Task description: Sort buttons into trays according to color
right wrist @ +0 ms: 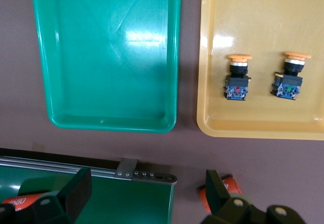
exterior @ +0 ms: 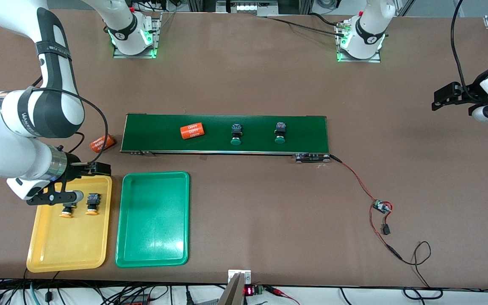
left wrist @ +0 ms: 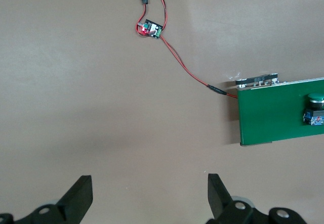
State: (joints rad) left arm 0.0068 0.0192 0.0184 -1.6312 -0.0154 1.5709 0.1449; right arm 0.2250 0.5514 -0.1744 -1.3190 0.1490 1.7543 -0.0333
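My right jaws (right wrist: 144, 193) hang apart and empty over the yellow tray (exterior: 49, 250), toward the right arm's end of the surface (exterior: 248, 84). My left jaws (left wrist: 150, 196) also stand apart, holding nothing, over bare surface past the left arm's end of the belt (exterior: 159, 127).

Two orange-capped buttons (exterior: 92, 204) lie side by side in the yellow tray, apart from each other. The green tray (exterior: 153, 254) sits just beside the yellow one and holds no button. Two green-capped buttons (exterior: 236, 134) rest on the belt, well apart, caps toward the front camera.

Other items: one orange cylinder (exterior: 192, 131) lies on the belt beside the green-capped pair; a second cylinder (exterior: 101, 143) lies on the surface just off the belt's end. A red-and-black wire (exterior: 354, 178) runs from the belt to a small circuit board (exterior: 381, 206).
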